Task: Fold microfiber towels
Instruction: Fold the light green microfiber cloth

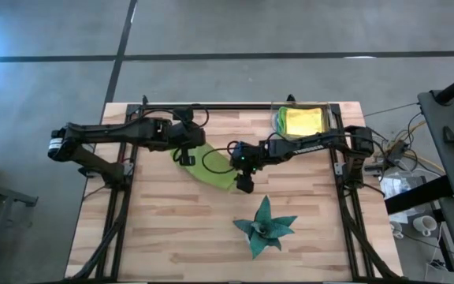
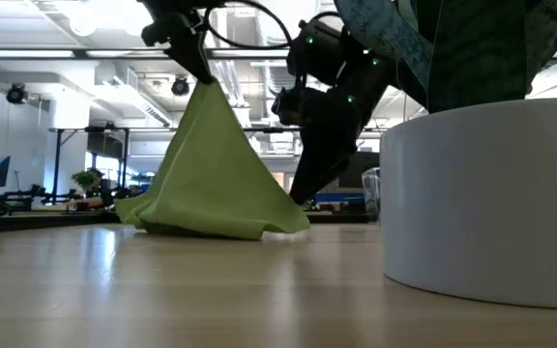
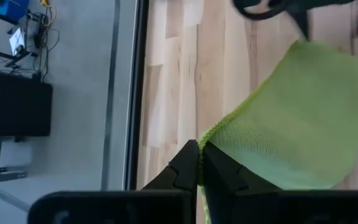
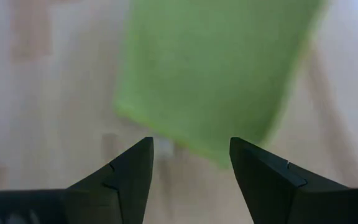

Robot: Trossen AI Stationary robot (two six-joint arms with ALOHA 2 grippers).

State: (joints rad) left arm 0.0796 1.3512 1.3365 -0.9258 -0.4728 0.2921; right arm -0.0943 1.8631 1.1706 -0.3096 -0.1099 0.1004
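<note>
While the spiky teal star-shaped object (image 1: 266, 226) sits nearest me at the front of the table (image 1: 164, 244), untouched and no part of the job, the work goes on in the middle of the boards. A lime green towel (image 1: 208, 166) is draped there, one corner lifted off the wood and the rest trailing down onto it, so from table height it hangs like a small tent with its lower hem bunched on the surface. The left gripper (image 1: 186, 155) has its fingers pinched tight on that raised corner. The right gripper (image 1: 244, 186) hovers just beside the towel's lower far end with its fingers spread apart and nothing between them; the green cloth lies ahead of them, not in them.

Seen from above, the towel's long axis runs on a diagonal, from the pinched corner at the left-rear down toward the front-right, pointing roughly at the right gripper.

Farther back, at the rear right corner of the table, a stack of towels (image 1: 302, 120) lies with a yellow one on top and a green edge showing beneath; I can't tell how many are in it or how neatly they are folded.

My guess is the job is partway along: this green one has no finished fold yet, and the second corner is not yet gripped.
</note>
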